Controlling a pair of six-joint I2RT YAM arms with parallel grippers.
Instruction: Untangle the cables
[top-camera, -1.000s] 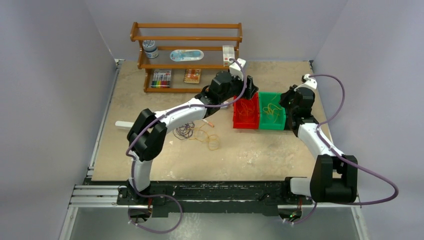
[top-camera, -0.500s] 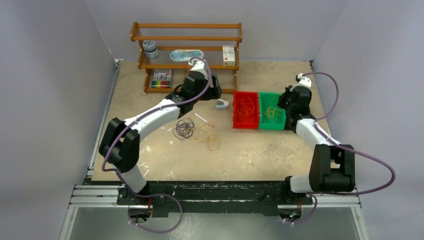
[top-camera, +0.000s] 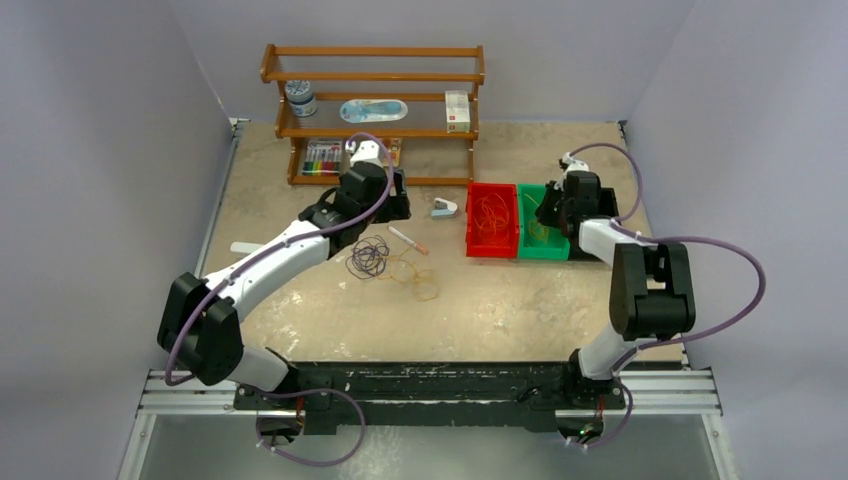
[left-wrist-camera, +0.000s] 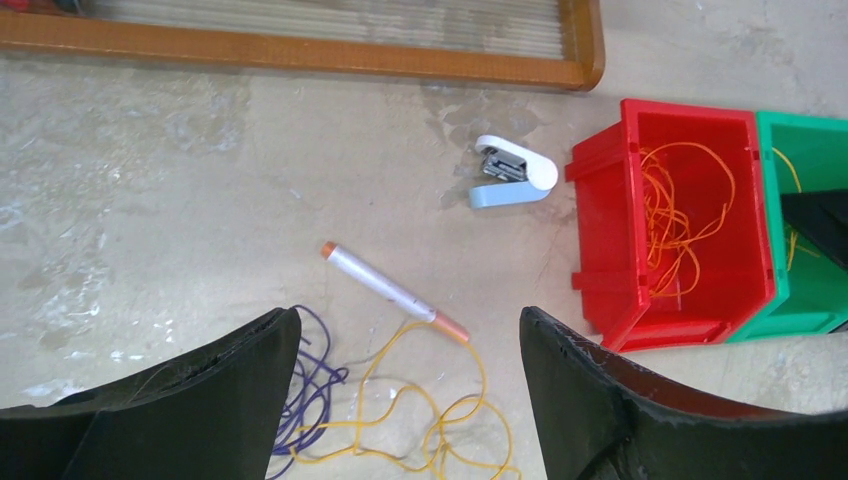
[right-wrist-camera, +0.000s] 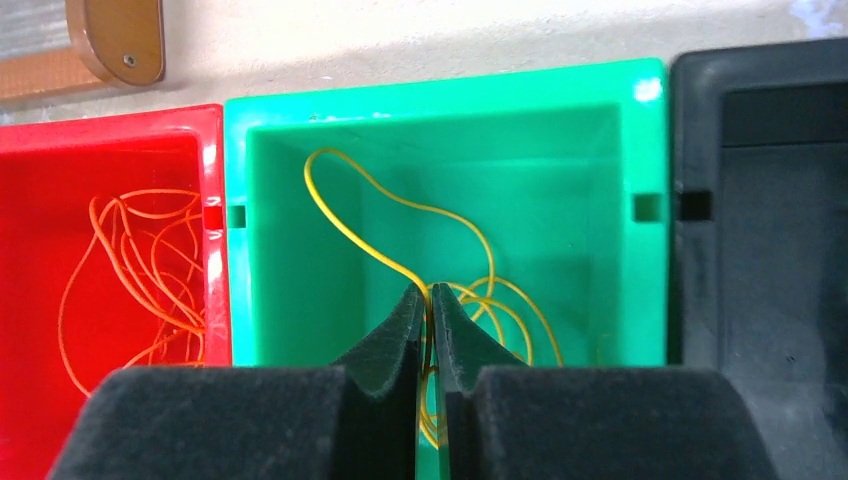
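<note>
Now left hand (left-wrist-camera: 408, 322) wide open, empty, withdrawn from red bin (left-wrist-camera: 598, 205); right hand (right-wrist-camera: 428, 296) pinches yellow cable (right-wrist-camera: 352, 238).

Worn tan table (top-camera: 500, 310) — wooden rack (top-camera: 372, 76), stapler (left-wrist-camera: 512, 170), pen (left-wrist-camera: 385, 290), tangled cables (top-camera: 398, 268), red bin (left-wrist-camera: 600, 220), green bin (right-wrist-camera: 440, 85)

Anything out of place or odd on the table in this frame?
Two stray items: a white pen with orange tips lies at the edge of the loose yellow and purple cables, and a small white-and-blue stapler sits near the red plastic bin. Neither belongs among the wires. Nothing looks spilled or damaged.
</note>
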